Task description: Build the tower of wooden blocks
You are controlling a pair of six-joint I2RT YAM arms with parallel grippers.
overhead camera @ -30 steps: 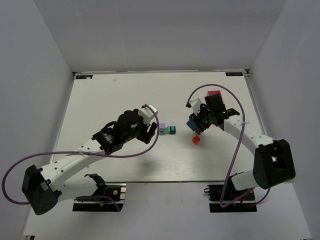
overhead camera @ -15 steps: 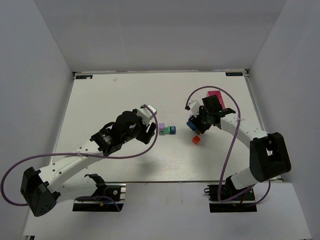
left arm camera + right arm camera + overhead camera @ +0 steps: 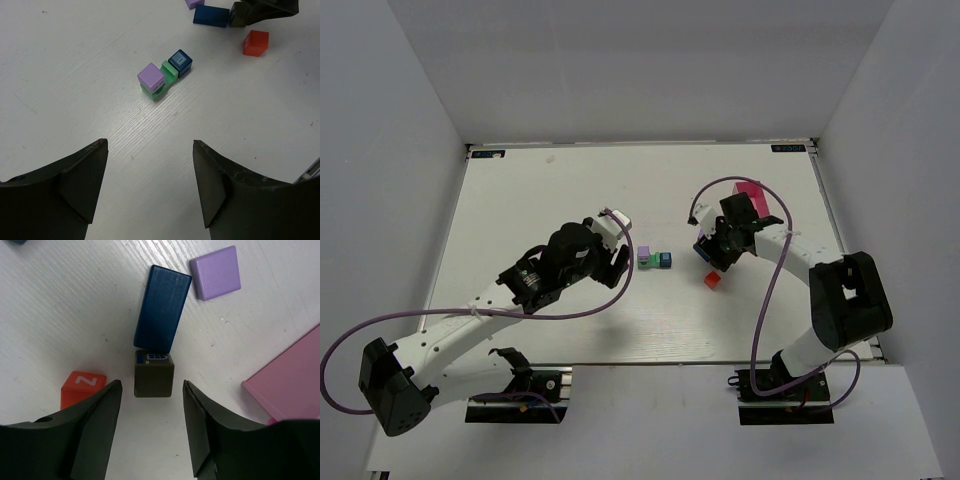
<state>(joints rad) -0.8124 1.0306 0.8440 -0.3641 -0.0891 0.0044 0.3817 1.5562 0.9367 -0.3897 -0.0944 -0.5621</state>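
Right claw [image 3: 151,387] hangs open, jaws framing the grey-brown cube [image 3: 154,374], lined up to pinch it. Blue slab [image 3: 163,308] touches its far face. Left claw [image 3: 150,145] gapes empty, facing the tower [image 3: 162,74], purple on green, out on the surface [image 3: 75,60], likely waiting to steady it.

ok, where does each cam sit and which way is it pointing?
Top external: fixed above and behind the bases, looking down on the white table; both arms show whole.
Left wrist: on the left arm, looking forward and down past the open left gripper at the block cluster.
Right wrist: on the right arm, looking straight down through the open right gripper at the grey-brown cube and long blue block.
Shared: the red cube shows in all three.
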